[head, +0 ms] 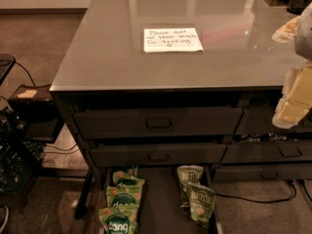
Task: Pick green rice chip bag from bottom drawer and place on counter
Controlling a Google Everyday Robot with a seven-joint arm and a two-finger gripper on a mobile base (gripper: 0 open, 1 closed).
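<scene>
Nearest, at the right edge of the frame: the gripper (294,99), a pale blurred mass hanging in front of the rim of the counter (107,43) and the handled drawers (158,123), well apart from every bag. Clenched or released: released. No bag seen in it, nothing seen touched.

Lower centre: the bottom drawer (161,206) standing open, dark floor bare down the middle. Along its left side, a row of bright green "dang" pouches overlapping one another. Frontmost of them, the green rice chip bag (118,222), lying flat at the very bottom of the frame and partly cut off there. Along the right side, two paler Kettle bags (200,203), not wanted.

Step in hand, by the look of it: the reach down for the pick, with the task barely begun. To do it well: travel down and leftward across the frame, clear of the drawer's side wall. Settle over one pouch only, to avoid dragging its neighbours. Lift straight up before swinging to the counter, and set down away from the paper note (172,39).
</scene>
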